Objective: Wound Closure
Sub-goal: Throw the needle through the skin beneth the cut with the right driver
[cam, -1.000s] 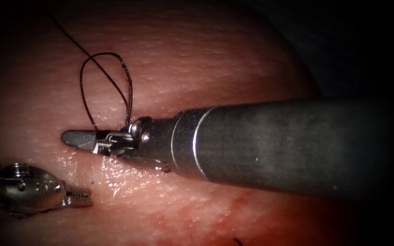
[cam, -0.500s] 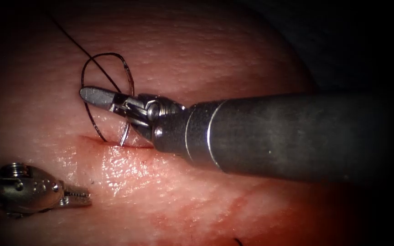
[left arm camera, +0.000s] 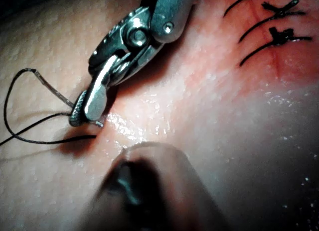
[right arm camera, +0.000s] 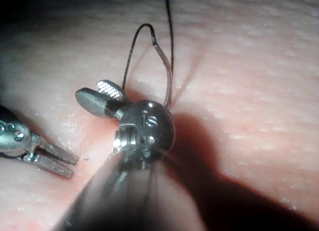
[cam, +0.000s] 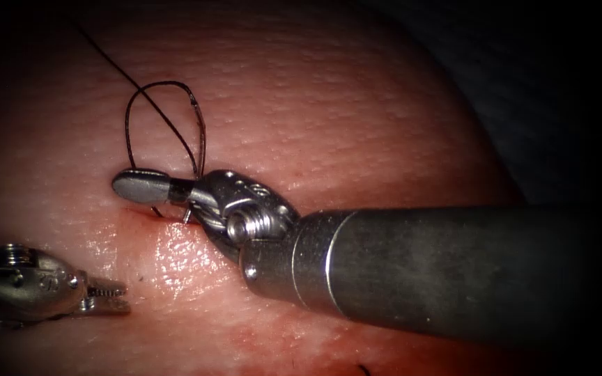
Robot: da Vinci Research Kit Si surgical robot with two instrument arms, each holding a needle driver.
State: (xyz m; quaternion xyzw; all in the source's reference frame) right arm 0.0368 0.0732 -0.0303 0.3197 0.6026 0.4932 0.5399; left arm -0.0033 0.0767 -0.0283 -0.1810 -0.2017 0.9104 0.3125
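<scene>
Curved steel needle (cam: 198,150) standing in glistening, pebbled tissue (cam: 329,104) at the cut's (cam: 141,211) left end. Right tool (cam: 141,186) jaws parted beside needle, holding nothing. Left tool (cam: 109,296) serrated jaws slightly apart, empty. Dark thread (cam: 130,129) looped above.

The tissue (cam: 357,111) is the surface that carries everything: pale pink pebbled skin, wet and glossy around the cut (cam: 175,217). Red fluid (cam: 294,341) stains it toward the near side. The needle (cam: 200,150) stands in the tissue at the cut, its curved body rising above the skin. The dark thread (cam: 128,125) arches up from the needle's end in a loop, and one strand trails away over the skin. In the left wrist view, finished dark stitches (left arm camera: 271,34) cross the reddened cut.
</scene>
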